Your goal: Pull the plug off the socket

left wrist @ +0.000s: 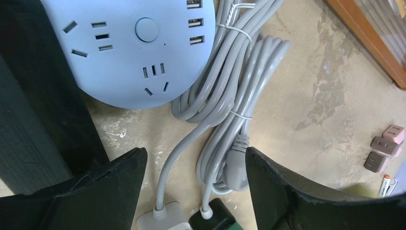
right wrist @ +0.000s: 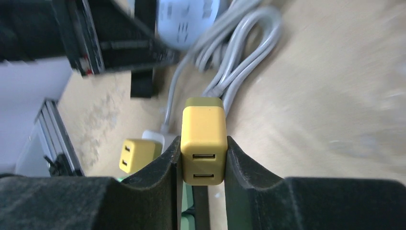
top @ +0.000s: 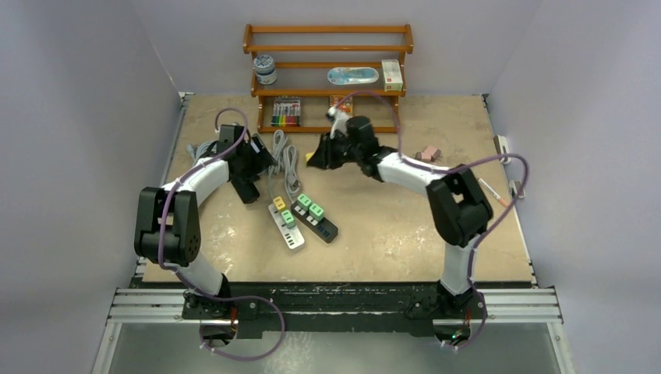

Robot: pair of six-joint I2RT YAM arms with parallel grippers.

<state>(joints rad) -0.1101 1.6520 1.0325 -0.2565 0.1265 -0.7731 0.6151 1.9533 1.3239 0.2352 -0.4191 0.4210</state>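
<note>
The right gripper [right wrist: 202,158] is seen closed tight on a yellow plug [right wrist: 203,125], which is clamped at its sides between the two black fingers [right wrist: 249,177] with its two-slot face turned toward the wrist camera. In the top view this held plug is found on the far side of the two power strips, apart from both and seated in no socket. A white power strip [top: 285,226] is laid near the middle of the table [top: 405,234], with a second yellow plug [top: 278,204] and a green plug [top: 288,218] seated in it. Just to its right a black power strip [top: 316,220] is set, carrying two more green plugs [top: 305,201]. The left gripper [left wrist: 196,158] is held partly open over the table to the left of the strips, and nothing is gripped between its fingers [left wrist: 119,187]. Beneath it a round pale-blue socket hub [left wrist: 134,48] and a bundle of grey cable [left wrist: 230,91] tied with white ties are seen lying on the table. A wooden shelf [top: 327,48] is placed along the far edge.
</note>
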